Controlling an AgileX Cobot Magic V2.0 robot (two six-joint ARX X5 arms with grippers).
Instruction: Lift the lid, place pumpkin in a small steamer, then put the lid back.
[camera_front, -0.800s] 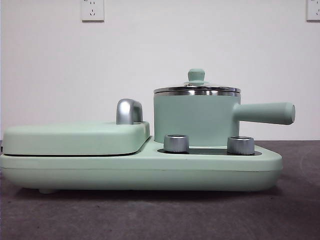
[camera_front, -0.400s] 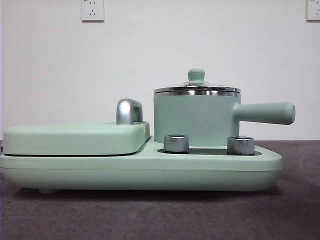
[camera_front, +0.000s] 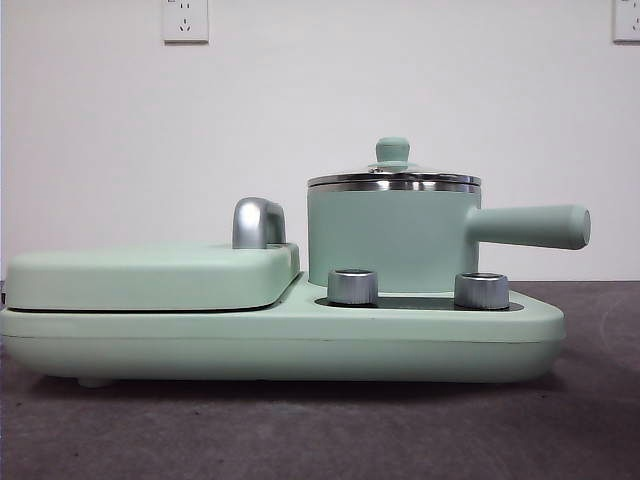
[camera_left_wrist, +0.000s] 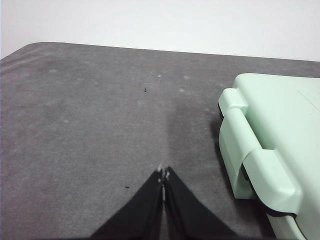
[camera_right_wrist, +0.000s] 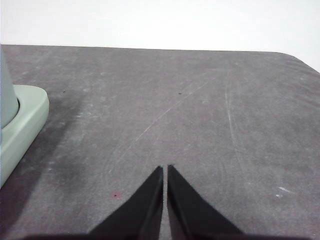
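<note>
**Both claws closed over the grey table**

Left black claw has its two jaws pressed together with nothing between them. It hangs over the dark grey table top, near one end of the big mint-green cooker base. The right black claw has its jaws almost touching too, with only a thin slit between them, and it holds nothing. It hangs over bare table, with a corner of the cooker base off to one side.

The table top is a dull, dark grey sheet with pale scratches, faint round rub marks and a few tiny specks on it. Behind the table is a plain white wall. Two white wall sockets sit high up on it, one near each top corner of the front view.

On the cooker base, the small steamer, a mint-green round pot with a steel rim, stands on the right part. Its long straight handle sticks out to the right in the front view. The round glass lid with a shiny steel rim and a little mint-green knob sits flat on top of the pot. Two shiny silver knobs stand in front of the pot. A wide, flat mint-green griddle cover lies shut on the left part, with a curved silver handle at its right end.

The pumpkin is not in any picture.
</note>
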